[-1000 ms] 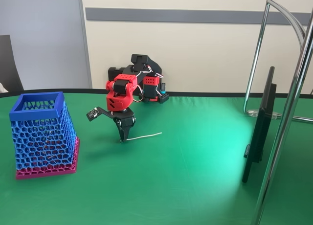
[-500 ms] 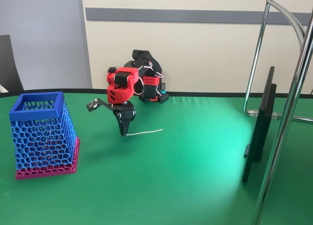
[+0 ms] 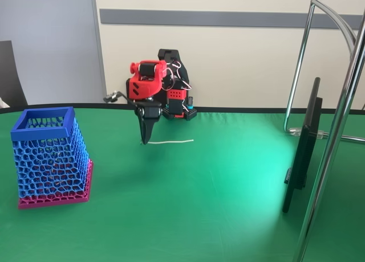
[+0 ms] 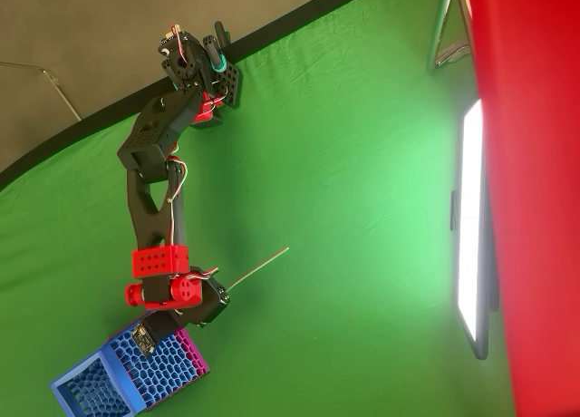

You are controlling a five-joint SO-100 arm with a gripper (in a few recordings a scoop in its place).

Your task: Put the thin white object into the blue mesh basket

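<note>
Red-and-black gripper point(image 3: 145, 140) w/ jaws pinched on one end of the thin white object point(image 3: 170, 141), held level above green cloth, right of tall blue mesh basket point(image 3: 48, 154) w/ magenta base.

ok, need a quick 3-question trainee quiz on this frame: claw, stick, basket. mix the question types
1. True or false: the thin white object is already inside the blue mesh basket.
2. Multiple choice: in the fixed view, where does the claw grip the thin white object? A) in the middle B) at its left end C) at its right end
3. Short answer: in the fixed view, on which side of the claw does the blue mesh basket stand, and what colour is its base?

Key:
1. False. The claw holds it out level, off the green table.
2. B.
3. To the left, standing on the table; the base is magenta-pink.
</note>
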